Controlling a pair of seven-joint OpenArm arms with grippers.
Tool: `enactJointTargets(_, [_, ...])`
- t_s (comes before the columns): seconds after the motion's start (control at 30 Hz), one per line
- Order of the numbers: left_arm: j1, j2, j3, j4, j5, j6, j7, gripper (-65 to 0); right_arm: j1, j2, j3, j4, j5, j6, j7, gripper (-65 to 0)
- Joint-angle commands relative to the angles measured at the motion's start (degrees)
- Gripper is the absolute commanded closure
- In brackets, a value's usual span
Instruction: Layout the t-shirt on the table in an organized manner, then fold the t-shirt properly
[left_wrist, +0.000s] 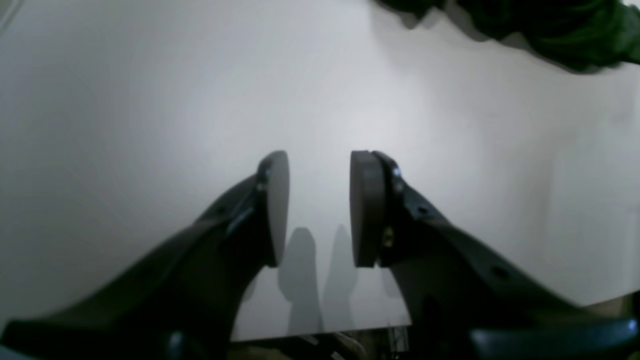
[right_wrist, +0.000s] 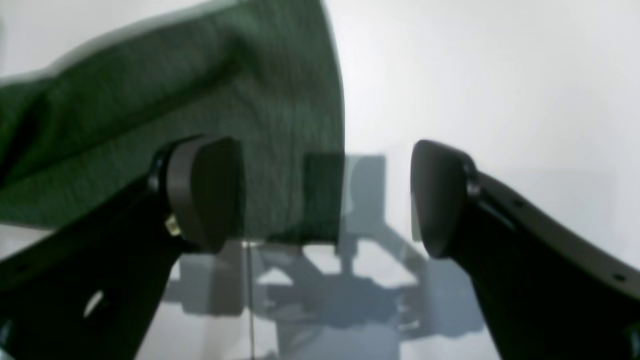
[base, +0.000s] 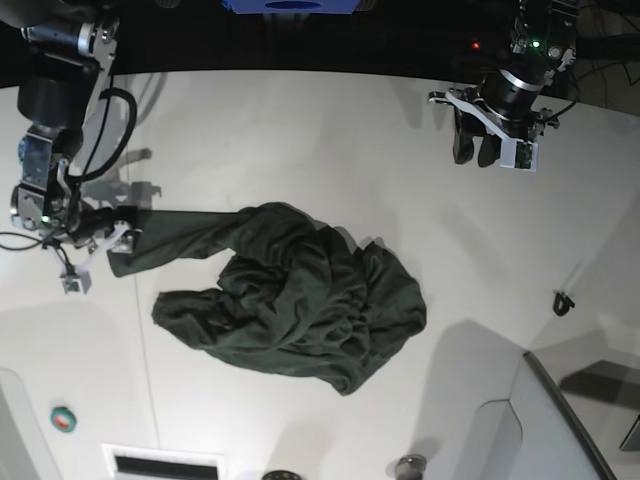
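While one t-shirt (base: 300, 300) lies crumpled mid-counter (base: 300, 130), one sleeve stretches toward the counter's left edge, its hem between the spread pads of the right end effector (right_wrist: 327, 200), which is open and not clamping it. Left end effector (left_wrist: 320, 207) is partly open with nothing between its pads, over bare counter near the far right corner, well apart from the cloth. Two arms, wide free room all round.
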Motion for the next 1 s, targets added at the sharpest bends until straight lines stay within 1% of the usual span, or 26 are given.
enactJointTargets(0.0, [0.11,0.20,-0.61,0.82,-0.14,-0.12,-1.39,-20.7,-0.33,0.05,-0.11,0.53,0.54,0.51,0.34,-42.8])
enactJointTargets(0.07, [0.11,0.82,-0.70,0.82,-0.05,-0.12,-1.39,-20.7,-0.86,-0.04,-0.11,0.62,0.54,0.51,0.16,-29.0])
enactJointTargets(0.1, [0.11,0.91,-0.70,0.82,0.04,-0.12,-1.39,-20.7,-1.38,-0.13,-0.11,0.62,0.54,0.51,0.07,-20.6])
enactJointTargets(0.13, [0.11,0.91,-0.70,0.82,0.04,-0.12,-1.39,-20.7,-2.09,-0.39,-0.11,0.62,0.54,0.51,-0.28,-13.8])
enactJointTargets(0.17, [0.03,0.91,-0.70,0.82,0.04,-0.12,-1.39,-20.7,-2.88,-0.83,-0.11,1.14,0.54,0.60,-0.89,-9.9])
enactJointTargets(0.23, [-0.06,0.91,-0.70,0.82,0.04,-0.12,-1.39,-20.7,-5.87,-1.19,-0.11,5.36,0.54,0.86,-2.21,-9.6])
enactJointTargets(0.27, [-0.06,0.91,-0.70,0.73,0.04,-0.12,-1.39,-20.7,-7.54,-1.27,-0.11,7.91,0.54,1.57,-2.83,-9.3])
enactJointTargets(0.37, [-0.41,0.91,-0.70,0.73,0.13,-0.12,-1.39,-20.7,-12.73,-3.03,-0.11,16.70,0.54,5.08,-4.94,-8.3])
enactJointTargets(0.47, [-0.85,0.91,-0.53,0.38,0.13,-0.12,-1.39,-20.6,-17.56,-3.73,-0.11,24.97,0.45,7.55,-8.28,-3.6])
enactJointTargets(0.57, [-1.73,1.08,0.18,-0.06,0.13,-0.12,-1.39,-20.6,-22.48,-5.32,-0.20,32.18,0.54,8.07,-12.15,-1.4])
enactJointTargets(0.67, [-3.32,1.61,3.17,-0.67,0.22,-0.12,-1.39,-20.6,-26.26,-6.55,-0.29,37.01,0.54,8.16,-12.94,-1.4])
enactJointTargets(0.77, [-7.18,1.79,9.23,-2.26,0.22,-0.12,-1.39,-20.6,-28.11,-7.69,-0.99,39.39,0.36,8.16,-12.94,-1.4])
enactJointTargets(0.87, [-14.57,2.05,19.96,-6.04,0.04,-0.12,-1.39,-20.6,-28.02,-7.16,-5.57,39.30,0.27,7.81,-12.94,-2.3])
enactJointTargets(0.93, [-20.28,4.07,27.43,-9.20,-0.05,0.06,-1.30,-20.6,-28.02,-7.16,-7.32,40.26,0.19,7.81,-13.03,-4.1])
enactJointTargets(0.97, [-22.74,5.57,29.89,-10.78,-0.05,0.15,-1.30,-20.6,-28.11,-7.16,-7.76,41.06,0.19,7.81,-13.03,-7.2])
